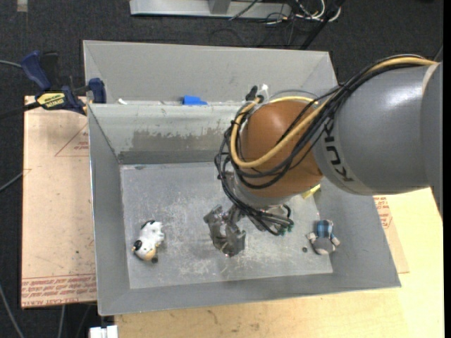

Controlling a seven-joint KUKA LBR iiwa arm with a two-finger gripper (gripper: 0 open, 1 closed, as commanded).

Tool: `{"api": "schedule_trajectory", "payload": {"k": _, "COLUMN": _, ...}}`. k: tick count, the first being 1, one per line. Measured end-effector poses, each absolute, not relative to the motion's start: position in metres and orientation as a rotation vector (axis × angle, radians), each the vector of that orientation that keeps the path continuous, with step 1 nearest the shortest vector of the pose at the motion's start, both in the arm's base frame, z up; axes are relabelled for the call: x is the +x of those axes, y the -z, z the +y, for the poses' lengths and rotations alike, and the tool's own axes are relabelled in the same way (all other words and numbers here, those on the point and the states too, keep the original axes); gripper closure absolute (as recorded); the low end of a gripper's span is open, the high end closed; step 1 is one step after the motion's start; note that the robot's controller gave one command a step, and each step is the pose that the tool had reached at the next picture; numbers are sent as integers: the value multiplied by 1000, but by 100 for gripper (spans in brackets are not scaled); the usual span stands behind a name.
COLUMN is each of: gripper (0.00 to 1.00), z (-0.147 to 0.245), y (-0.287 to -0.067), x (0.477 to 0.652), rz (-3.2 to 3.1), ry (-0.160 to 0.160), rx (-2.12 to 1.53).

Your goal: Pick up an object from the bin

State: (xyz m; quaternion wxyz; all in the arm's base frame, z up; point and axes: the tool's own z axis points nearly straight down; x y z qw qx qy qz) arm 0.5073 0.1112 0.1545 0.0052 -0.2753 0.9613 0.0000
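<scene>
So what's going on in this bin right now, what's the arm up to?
The robot arm comes in from the right, and its gripper is down close to the floor of the grey bin, about mid-floor. I can't make out anything in its grasp. A small white, black and orange toy animal lies off to its left, and a small blue and grey thing off to its right, both apart from it. Nothing looks picked yet.
</scene>
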Motion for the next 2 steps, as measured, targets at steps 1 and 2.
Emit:
{"api": "schedule_trajectory", "payload": {"k": 1, "gripper": 100, "z": 104, "y": -187, "x": 510, "rz": 3026, "ry": -4, "rx": -867}}
{"api": "schedule_trajectory", "payload": {"k": 2, "gripper": 100, "z": 107, "y": -247, "x": 497, "rz": 3022, "ry": -2, "rx": -870}}
